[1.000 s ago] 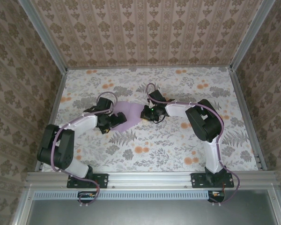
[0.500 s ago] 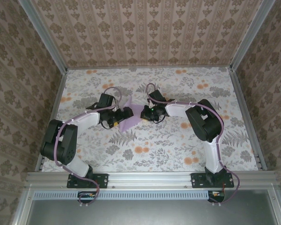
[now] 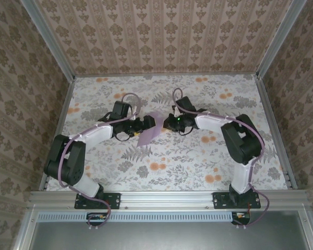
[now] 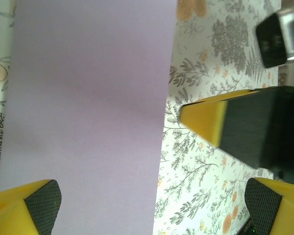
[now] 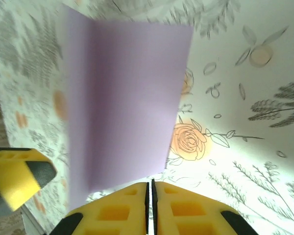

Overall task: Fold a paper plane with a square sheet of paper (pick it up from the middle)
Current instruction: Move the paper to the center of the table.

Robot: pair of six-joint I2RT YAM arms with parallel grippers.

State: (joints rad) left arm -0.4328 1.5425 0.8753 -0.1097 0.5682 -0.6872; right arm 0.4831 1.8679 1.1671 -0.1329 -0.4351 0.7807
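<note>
The sheet of paper point(image 3: 148, 133) is plain lilac. The table point(image 3: 198, 161) is white, printed with grey ferns and orange blooms. My left claw point(image 4: 152, 205) has yellow fingers point(image 4: 12, 208) with black pads; my right claw point(image 5: 150, 193) is yellow too. The walls point(image 3: 161, 36) are tan with brown damask stripes.

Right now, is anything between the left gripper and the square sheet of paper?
Nothing visible. The left gripper is open with the square sheet of paper directly ahead of it. The right gripper, shut at the sheet's edge, sits off to one side, not across the path.
</note>
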